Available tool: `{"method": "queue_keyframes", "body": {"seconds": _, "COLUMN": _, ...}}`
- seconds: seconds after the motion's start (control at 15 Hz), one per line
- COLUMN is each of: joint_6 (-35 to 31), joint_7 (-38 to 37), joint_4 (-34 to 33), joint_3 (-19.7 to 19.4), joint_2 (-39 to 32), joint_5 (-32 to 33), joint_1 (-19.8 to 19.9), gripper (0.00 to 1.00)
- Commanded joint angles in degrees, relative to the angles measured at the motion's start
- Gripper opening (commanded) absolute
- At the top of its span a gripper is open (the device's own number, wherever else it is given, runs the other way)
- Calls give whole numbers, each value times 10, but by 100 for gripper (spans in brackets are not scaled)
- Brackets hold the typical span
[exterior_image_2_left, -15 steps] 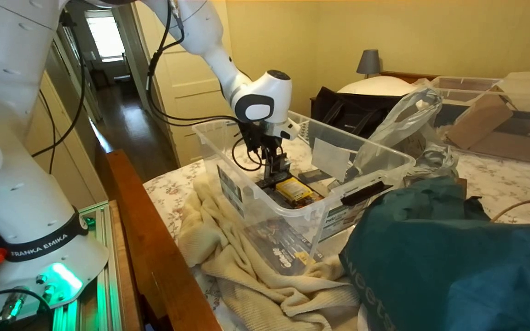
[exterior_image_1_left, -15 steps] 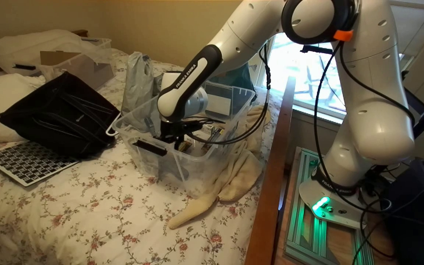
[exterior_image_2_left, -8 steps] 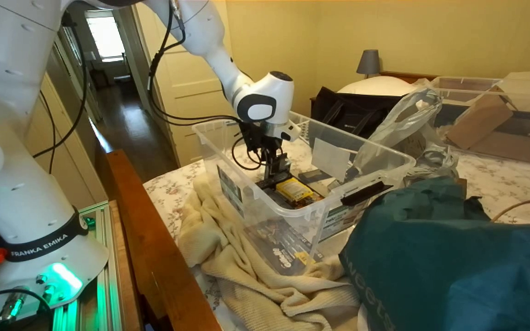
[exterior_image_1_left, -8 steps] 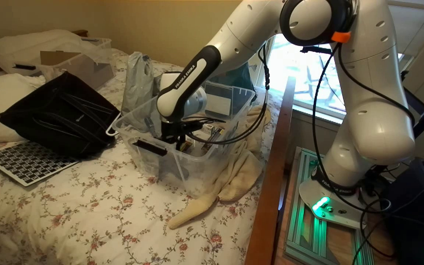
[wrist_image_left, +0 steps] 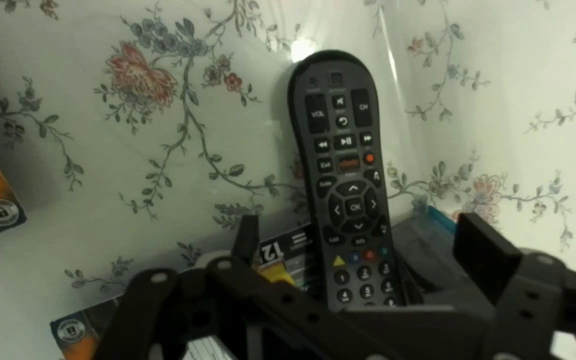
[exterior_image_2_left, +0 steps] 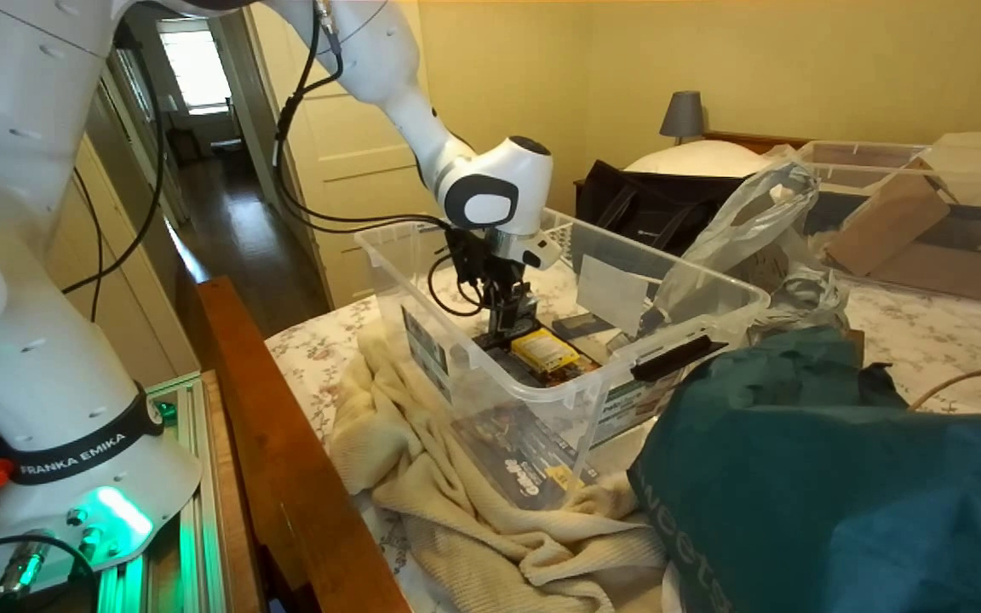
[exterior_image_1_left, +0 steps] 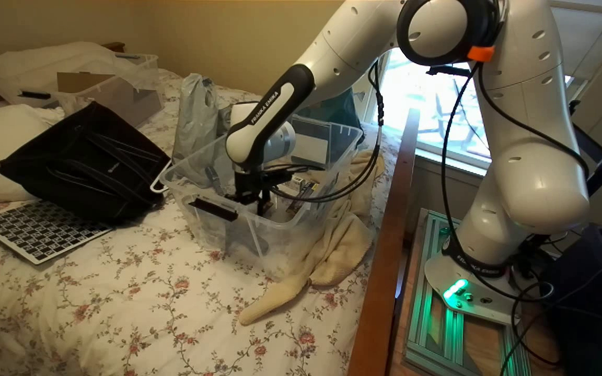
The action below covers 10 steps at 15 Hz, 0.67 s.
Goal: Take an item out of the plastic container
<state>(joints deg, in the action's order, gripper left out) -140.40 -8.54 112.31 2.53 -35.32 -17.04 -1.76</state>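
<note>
Slight pincer (wrist_image_left: 363, 245) shift inside plastic container (exterior_image_1_left: 275, 235)

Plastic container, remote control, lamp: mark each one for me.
Plastic container (exterior_image_1_left: 215, 232), in an exterior view: outer wall
Remote control (wrist_image_left: 349, 180), in the wrist view: button face
Lamp (exterior_image_2_left: 683, 116), in an exterior view: shade

remote (wrist_image_left: 346, 182) in container (exterior_image_1_left: 228, 235) | container on bed (exterior_image_1_left: 123, 297) | blanket (exterior_image_2_left: 405, 438) beside container

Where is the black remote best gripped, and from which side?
Probably from above, across the slim middle of the black remote, around the OK button: in the wrist view it runs lengthwise between the open fingers, its long edges facing them, and the tall walls of the plastic container would likely hamper a sideways approach.
</note>
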Motion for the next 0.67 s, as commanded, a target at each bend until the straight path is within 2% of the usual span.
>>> {"method": "queue_keyframes", "body": {"seconds": 0.0, "joint_6": 41, "joint_7": -25, "joint_4": -19, "joint_3": -11, "joint_2": -11, "joint_5": 31, "joint_1": -11, "gripper": 100}}
{"method": "queue_keyframes", "body": {"seconds": 0.27, "joint_6": 61, "joint_7": -33, "joint_4": -24, "joint_3": -16, "joint_2": -14, "joint_5": 55, "joint_1": -19, "gripper": 100}}
{"method": "queue_keyframes", "body": {"seconds": 0.6, "joint_6": 37, "joint_7": -46, "joint_4": -29, "joint_3": -15, "joint_2": -24, "joint_5": 63, "joint_1": -30, "gripper": 100}}
